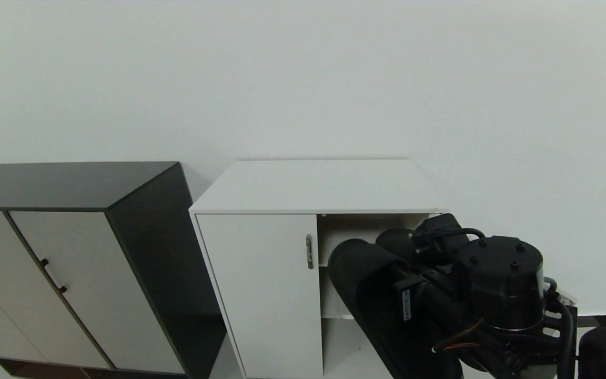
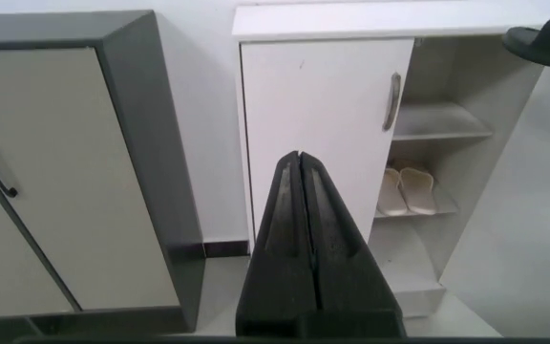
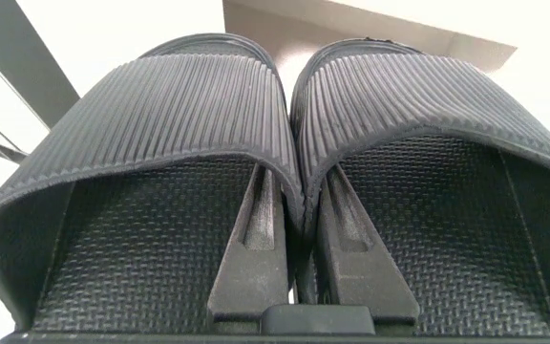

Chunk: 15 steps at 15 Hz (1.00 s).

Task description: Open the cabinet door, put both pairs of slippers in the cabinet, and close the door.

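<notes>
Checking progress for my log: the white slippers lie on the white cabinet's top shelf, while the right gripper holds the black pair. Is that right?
Not quite. The left wrist view shows the white slippers on the shelf below the top shelf of the white cabinet; the top shelf looks bare. The rest holds: the right gripper is shut on the black slippers.

Head view: down onto white cabinet (image 1: 313,184); left wrist: same cabinet, lower, frontal; right wrist: hard against black slippers (image 3: 208,115)
</notes>
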{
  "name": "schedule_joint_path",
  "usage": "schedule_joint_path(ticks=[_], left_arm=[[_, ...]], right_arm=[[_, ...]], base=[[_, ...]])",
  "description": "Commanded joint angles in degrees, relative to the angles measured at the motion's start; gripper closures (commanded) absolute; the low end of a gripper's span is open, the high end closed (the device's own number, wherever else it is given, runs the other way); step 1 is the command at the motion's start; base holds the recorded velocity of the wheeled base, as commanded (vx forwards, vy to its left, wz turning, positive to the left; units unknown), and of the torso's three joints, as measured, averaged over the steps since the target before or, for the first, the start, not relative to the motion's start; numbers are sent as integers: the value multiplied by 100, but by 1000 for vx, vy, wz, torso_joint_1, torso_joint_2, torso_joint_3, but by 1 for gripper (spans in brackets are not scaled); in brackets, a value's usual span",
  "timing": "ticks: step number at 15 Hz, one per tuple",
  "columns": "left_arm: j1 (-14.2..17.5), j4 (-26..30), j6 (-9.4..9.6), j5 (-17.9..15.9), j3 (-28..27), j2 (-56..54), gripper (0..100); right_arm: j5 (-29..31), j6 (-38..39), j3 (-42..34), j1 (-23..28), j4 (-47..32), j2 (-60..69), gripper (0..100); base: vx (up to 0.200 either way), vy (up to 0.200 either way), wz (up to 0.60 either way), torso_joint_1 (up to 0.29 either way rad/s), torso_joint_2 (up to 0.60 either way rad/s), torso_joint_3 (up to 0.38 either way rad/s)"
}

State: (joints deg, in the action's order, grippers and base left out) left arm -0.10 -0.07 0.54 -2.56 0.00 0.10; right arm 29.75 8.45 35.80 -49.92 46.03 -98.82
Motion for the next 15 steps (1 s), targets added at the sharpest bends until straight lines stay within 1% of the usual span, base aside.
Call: schedule_joint_path(ticks=[1, 7, 12, 15], left_arm=[[1, -1, -1, 1, 0, -1, 100], [1, -1, -1, 1, 0, -1, 100], [1, -1, -10, 1, 0, -1, 100], [1, -1, -10, 1, 0, -1, 100]], right_arm=[[5, -1, -3, -9, 2, -24, 100], [5, -10, -30, -18, 2, -24, 100], [5, -10, -21, -18, 11, -94, 100], [5, -10, -74, -18, 169, -164, 100]], base=[[0, 0, 0, -217, 530, 305], [0, 0, 0, -203, 519, 317], [0, 0, 0, -162, 486, 323], [0, 0, 0, -132, 470, 336]])
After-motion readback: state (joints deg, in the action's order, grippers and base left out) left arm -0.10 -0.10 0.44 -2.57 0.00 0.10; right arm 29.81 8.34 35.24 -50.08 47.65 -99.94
